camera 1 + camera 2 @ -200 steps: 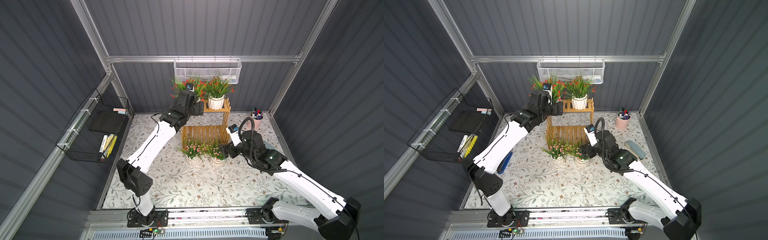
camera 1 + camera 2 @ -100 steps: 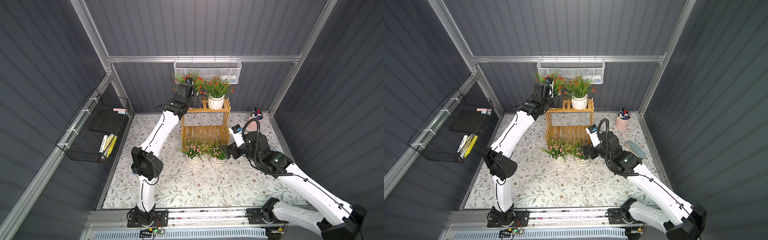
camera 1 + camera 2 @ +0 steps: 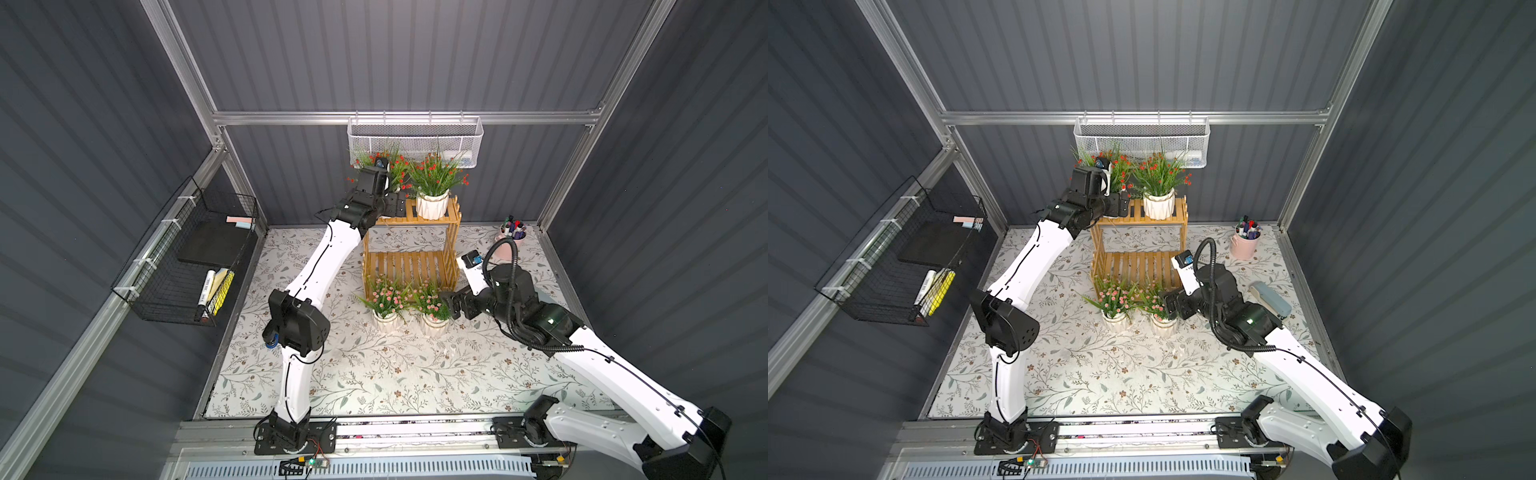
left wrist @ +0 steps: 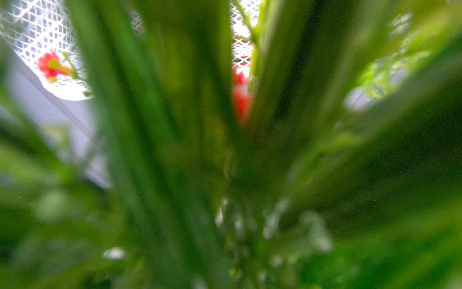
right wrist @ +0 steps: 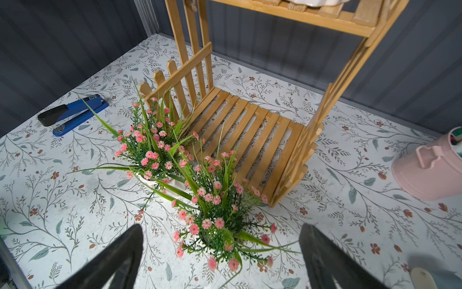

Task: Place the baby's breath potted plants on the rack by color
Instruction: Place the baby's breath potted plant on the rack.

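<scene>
**Q:** Where do the grippers stand?

**A:** The right gripper (image 5: pixel 222 229) is spread wide and empty, with a pink plant (image 5: pixel 212 220) between its fingers and the rack (image 5: pixel 250 140) just beyond. The left gripper (image 3: pixel 394 204) is at the top tier, buried in a red plant (image 3: pixel 397 166). Its grip is hidden.

Just ahead of my right end effector (image 5: pixel 220 252), whose fingers (image 5: pixel 120 257) look like matt black plastic, a pink baby's breath plant (image 5: pixel 212 220) has plastic-looking leaves and blossoms. The pot (image 5: pixel 172 190) of the plant just beyond it looks glossy white. Past them the rack (image 5: pixel 250 130) is honey-coloured wood, its slats smooth with a soft sheen. The tabletop (image 5: pixel 62 212) under the end effector wears a matt printed covering. Farther off, the pink cup (image 5: pixel 425 172) looks like satin painted metal.
</scene>
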